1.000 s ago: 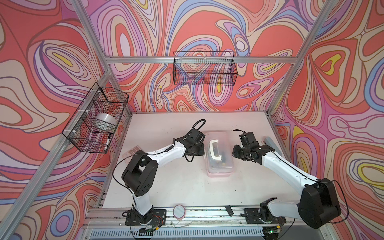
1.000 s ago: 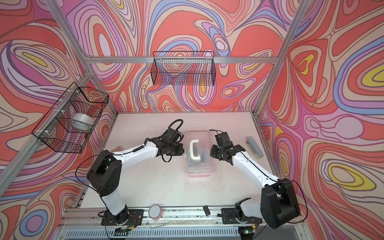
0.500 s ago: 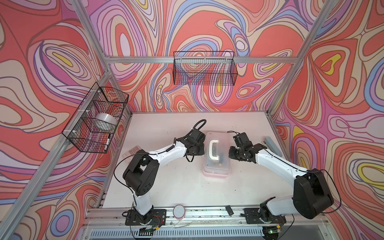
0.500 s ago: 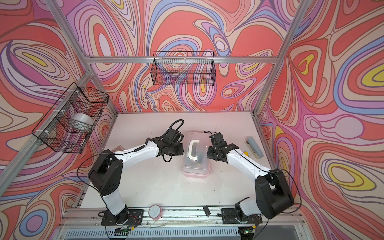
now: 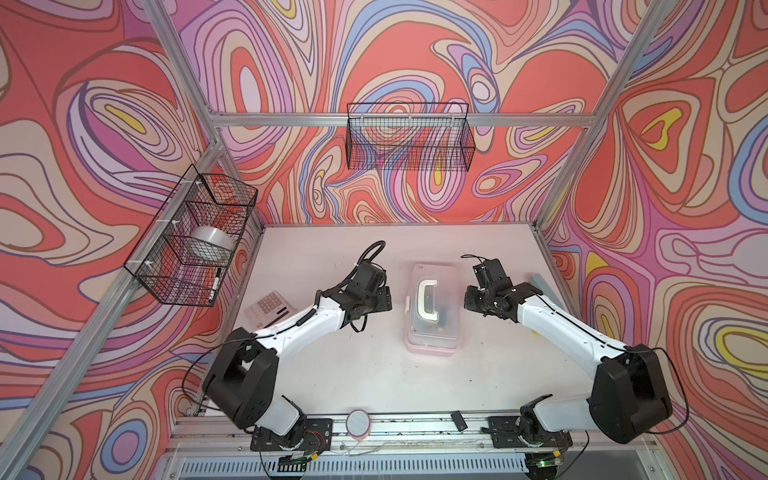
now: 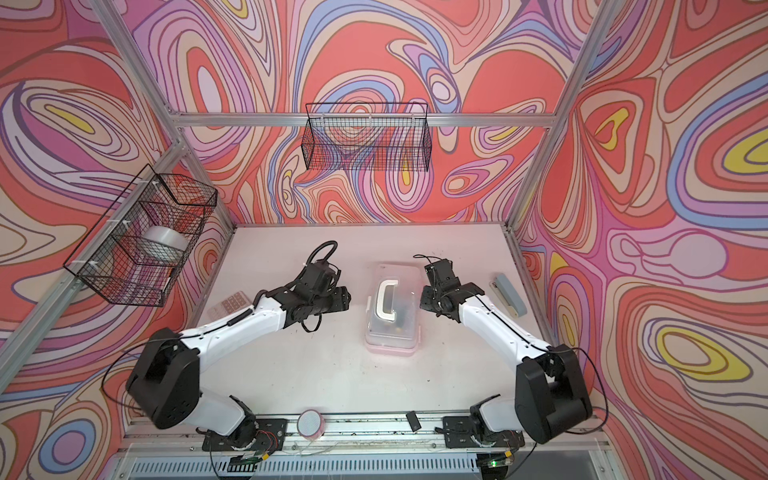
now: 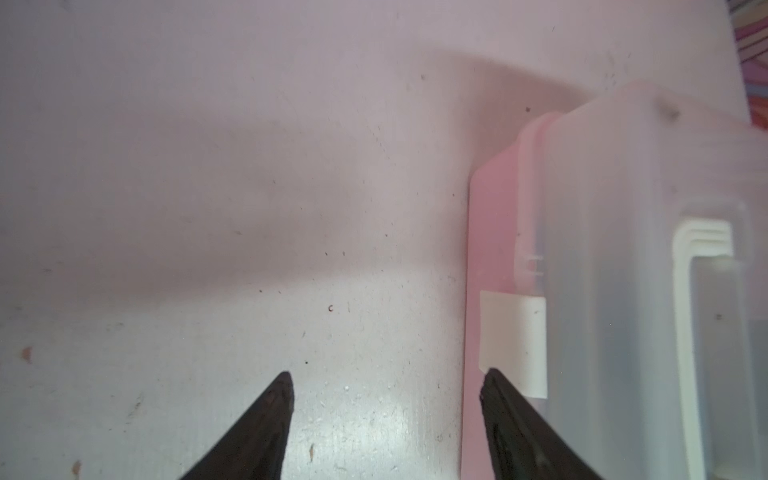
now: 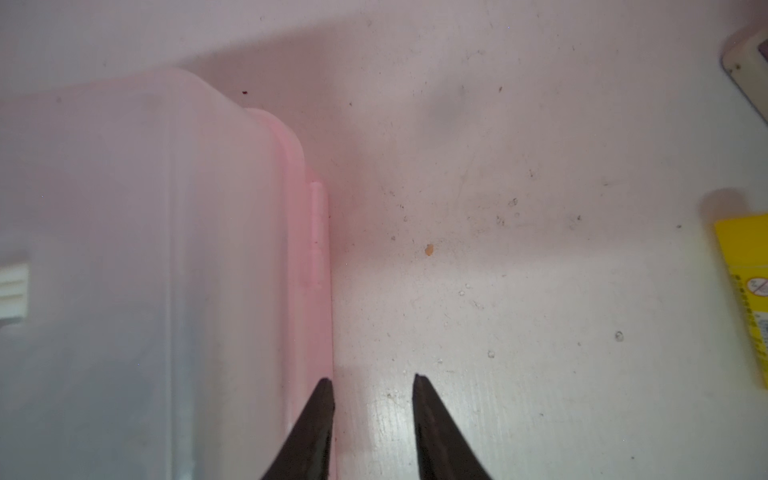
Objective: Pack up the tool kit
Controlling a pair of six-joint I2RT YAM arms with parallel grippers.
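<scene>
The tool kit (image 5: 432, 332) (image 6: 392, 332) is a pale pink case lying flat mid-table with its translucent lid down and its white C-shaped handle (image 5: 428, 301) on top. My left gripper (image 5: 388, 299) (image 7: 387, 374) stands open just left of the case. One of its fingertips (image 7: 492, 386) is by the white latch (image 7: 513, 332), and bare table lies between its fingers. My right gripper (image 5: 467, 299) (image 8: 372, 378) is open on the case's right side. One of its fingertips (image 8: 324, 395) is at the pink base edge (image 8: 316, 291), and nothing is between its fingers.
A pinkish calculator (image 5: 270, 309) lies at the table's left edge. A grey-blue bar (image 5: 540, 282) lies at the right edge. A yellow-labelled object (image 8: 744, 291) shows in the right wrist view. Wire baskets (image 5: 409, 137) (image 5: 191, 237) hang on the walls. A round pink disc (image 5: 358, 422) sits on the front rail.
Both grippers have opened, the left one widely and the right one a little. The case has slid slightly left. The right elbow has swung outward again.
</scene>
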